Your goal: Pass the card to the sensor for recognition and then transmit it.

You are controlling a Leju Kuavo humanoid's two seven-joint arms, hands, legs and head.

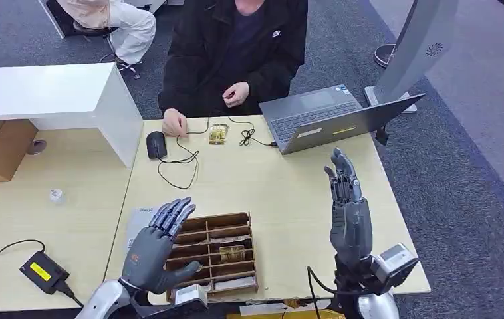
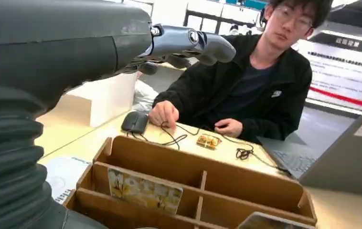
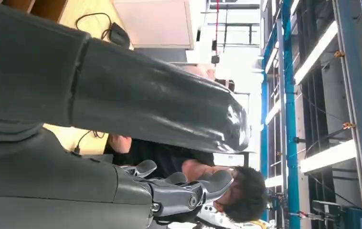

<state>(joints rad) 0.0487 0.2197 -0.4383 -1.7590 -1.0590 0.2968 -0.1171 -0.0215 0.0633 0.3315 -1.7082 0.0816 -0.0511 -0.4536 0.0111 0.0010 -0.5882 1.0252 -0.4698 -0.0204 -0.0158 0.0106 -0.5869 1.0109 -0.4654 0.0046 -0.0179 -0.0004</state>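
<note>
A brown slotted card box point(image 1: 217, 251) sits at the near edge of the table, with a gold-patterned card point(image 1: 232, 252) standing in one slot. The left wrist view shows that card point(image 2: 143, 191) upright in the box point(image 2: 217, 179). My left hand point(image 1: 158, 249) hovers over the box's left edge, fingers spread and holding nothing. My right hand point(image 1: 350, 211) is raised upright to the right of the box, fingers extended and empty; its fingers point(image 3: 188, 191) also appear in the right wrist view. A small gold-patterned item point(image 1: 218, 133) lies near the person, among cables.
A person point(image 1: 236, 53) sits across the table, one hand point(image 1: 174, 123) by a black mouse point(image 1: 156, 144). An open laptop point(image 1: 326, 116) stands at the back right. A white raised counter point(image 1: 56, 100) is at the left, and a black adapter point(image 1: 43, 271) at the near left.
</note>
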